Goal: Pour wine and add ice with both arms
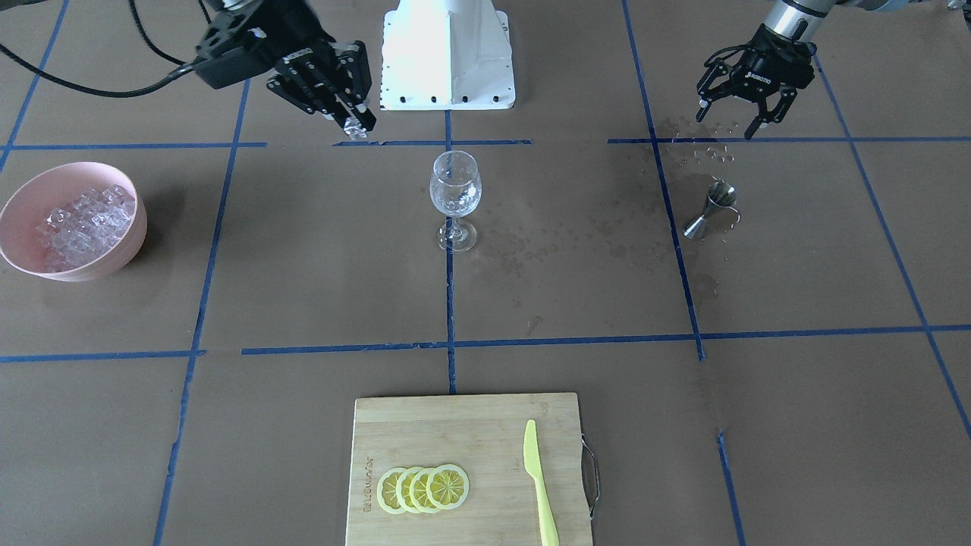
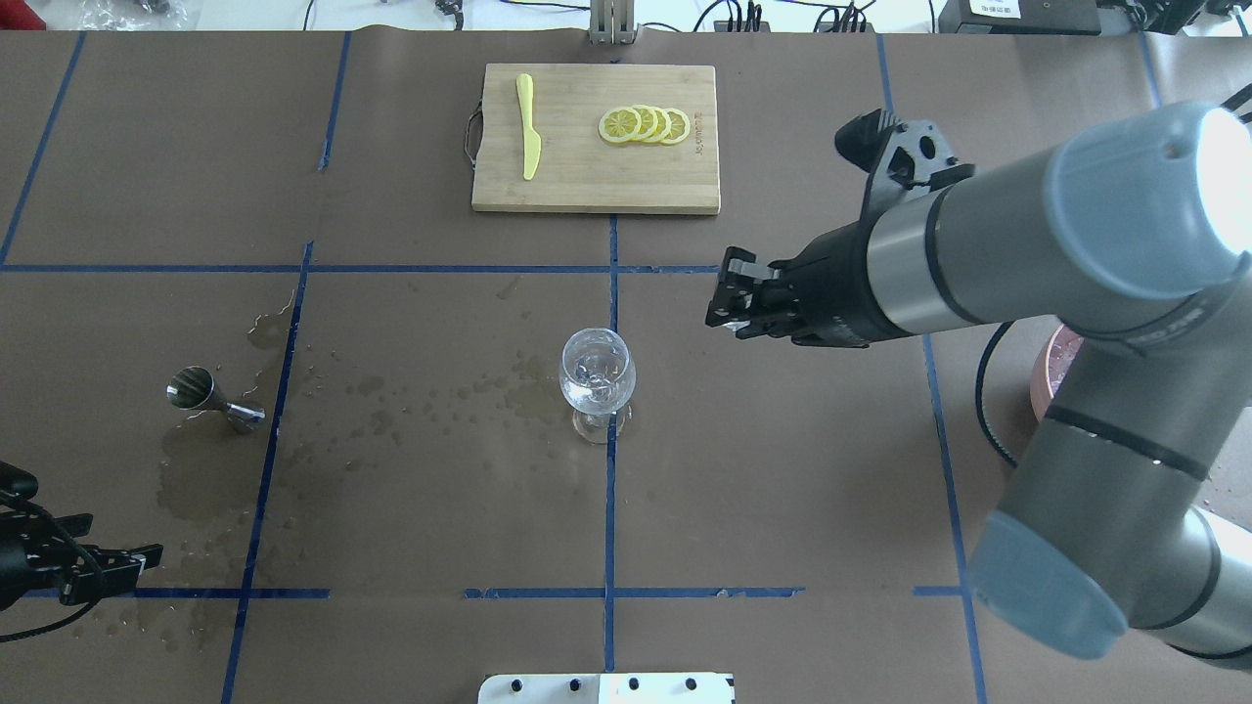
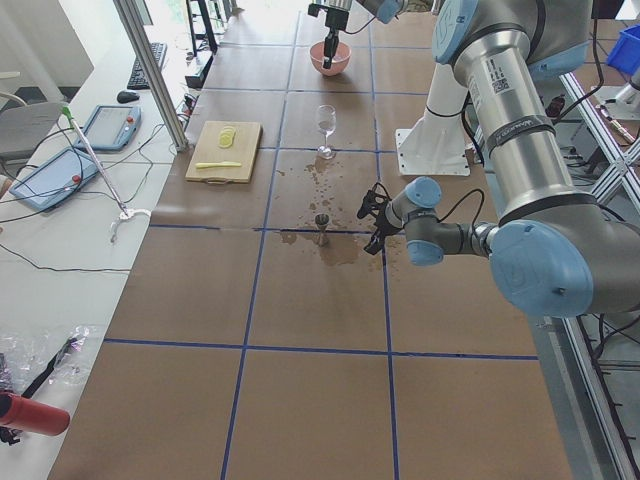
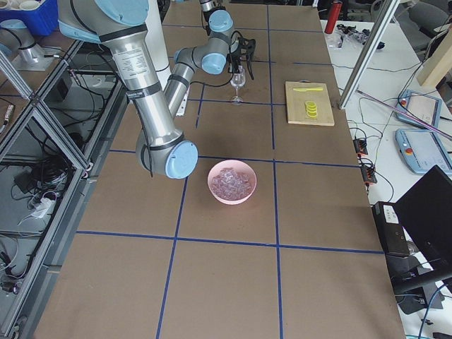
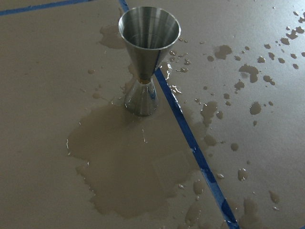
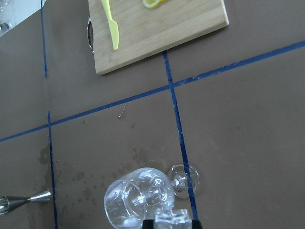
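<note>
A clear wine glass (image 1: pixel 455 186) stands upright at the table's middle, with glistening droplets of wine inside; it also shows in the overhead view (image 2: pixel 597 372). My right gripper (image 1: pixel 353 121) hangs above the table beside the glass and is shut on a clear ice cube (image 6: pixel 171 218). The rest of the ice (image 1: pixel 83 220) fills a pink bowl (image 1: pixel 23 254) farther off on the right arm's side. My left gripper (image 1: pixel 726 125) is open and empty, hovering behind a steel jigger (image 1: pixel 713 208) that stands upright in a wet patch (image 5: pixel 133 167).
Spilled drops (image 1: pixel 546 246) spot the paper between jigger and glass. A bamboo cutting board (image 1: pixel 455 425) with lemon slices (image 1: pixel 423 487) and a yellow knife (image 1: pixel 540 485) lies at the far edge. The white base block (image 1: pixel 447 53) stands between the arms.
</note>
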